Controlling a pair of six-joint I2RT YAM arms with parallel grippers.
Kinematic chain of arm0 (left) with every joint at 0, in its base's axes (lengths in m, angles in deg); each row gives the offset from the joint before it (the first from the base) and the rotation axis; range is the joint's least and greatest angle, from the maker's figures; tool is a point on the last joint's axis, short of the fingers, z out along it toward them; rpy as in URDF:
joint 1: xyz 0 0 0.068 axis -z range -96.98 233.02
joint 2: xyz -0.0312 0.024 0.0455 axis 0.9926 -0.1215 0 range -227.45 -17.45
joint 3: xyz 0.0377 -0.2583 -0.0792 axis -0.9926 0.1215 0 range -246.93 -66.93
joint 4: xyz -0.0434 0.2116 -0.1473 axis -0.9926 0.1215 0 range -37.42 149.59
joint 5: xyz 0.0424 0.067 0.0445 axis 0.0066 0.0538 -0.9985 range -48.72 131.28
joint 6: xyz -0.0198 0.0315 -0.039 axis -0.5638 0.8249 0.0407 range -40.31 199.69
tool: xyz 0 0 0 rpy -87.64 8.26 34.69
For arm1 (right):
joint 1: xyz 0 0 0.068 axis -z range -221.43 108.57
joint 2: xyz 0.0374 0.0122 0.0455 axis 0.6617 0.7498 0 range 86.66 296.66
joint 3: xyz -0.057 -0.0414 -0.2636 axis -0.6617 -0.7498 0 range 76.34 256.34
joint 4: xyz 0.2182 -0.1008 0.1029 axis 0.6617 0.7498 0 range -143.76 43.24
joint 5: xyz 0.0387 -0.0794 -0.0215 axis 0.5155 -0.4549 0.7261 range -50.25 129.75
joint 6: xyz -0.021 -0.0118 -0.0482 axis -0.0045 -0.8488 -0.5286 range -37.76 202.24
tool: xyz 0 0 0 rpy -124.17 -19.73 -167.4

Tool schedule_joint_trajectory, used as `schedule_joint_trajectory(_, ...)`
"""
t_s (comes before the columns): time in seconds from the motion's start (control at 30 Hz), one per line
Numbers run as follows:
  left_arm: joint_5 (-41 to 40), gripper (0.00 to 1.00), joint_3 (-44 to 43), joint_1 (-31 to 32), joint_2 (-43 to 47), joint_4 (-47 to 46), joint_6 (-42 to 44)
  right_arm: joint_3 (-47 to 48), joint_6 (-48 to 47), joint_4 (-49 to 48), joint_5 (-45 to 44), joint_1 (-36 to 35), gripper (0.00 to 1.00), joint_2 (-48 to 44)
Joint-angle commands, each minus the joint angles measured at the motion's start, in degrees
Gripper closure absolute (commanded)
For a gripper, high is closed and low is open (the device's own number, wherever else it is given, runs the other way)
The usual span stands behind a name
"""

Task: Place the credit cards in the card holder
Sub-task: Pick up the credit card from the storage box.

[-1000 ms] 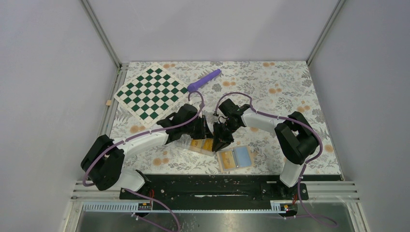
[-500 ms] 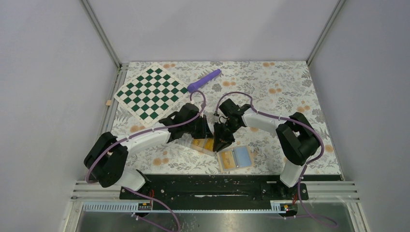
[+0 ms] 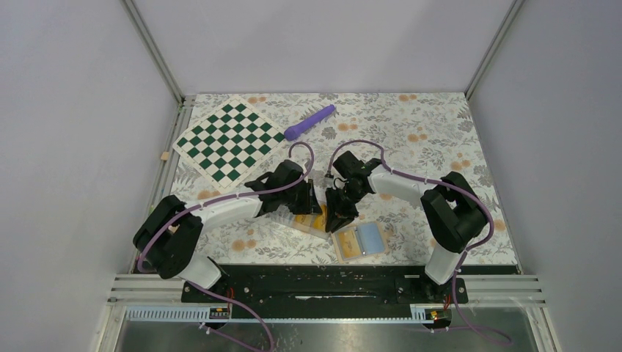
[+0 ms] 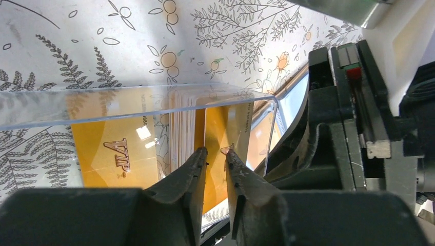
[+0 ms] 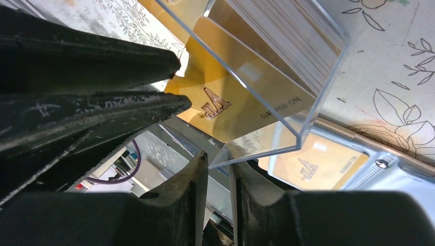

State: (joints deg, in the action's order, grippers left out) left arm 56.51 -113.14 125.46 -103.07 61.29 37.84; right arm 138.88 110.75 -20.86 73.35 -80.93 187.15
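Floral tablecloth (image 3: 440, 132), seen from above: two arms bend inward, left gripper (image 3: 313, 207) and right gripper (image 3: 336, 215) meeting over the credit cards (image 3: 302, 220); one card holder (image 3: 359, 240) lies open beside (one card inside). Left wrist: fingers (image 4: 190, 177) nearly together astride a standing card in one clear case (image 4: 102, 105); grip unclear. Right wrist: fingers (image 5: 187, 192) pinch the case's wall.

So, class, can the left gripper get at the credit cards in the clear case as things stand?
Probably yes. The left gripper straddles one of the credit cards poking from the clear case, nothing between; the right gripper seems to hold the case's corner.
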Motion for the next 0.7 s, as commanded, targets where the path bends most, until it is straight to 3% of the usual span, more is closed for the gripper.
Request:
schedule_joint_trajectory(0.0,8.3,0.77,0.9,1.6,-0.4,-2.5,-0.9,0.6,-0.8,-6.1,0.0,-0.6,0.72,-2.5)
schedule_joint_trajectory(0.67,10.5,0.8,1.4,1.6,3.8,-3.5,-0.6,0.5,-0.8,-6.2,0.1,-0.6,0.71,-2.0)
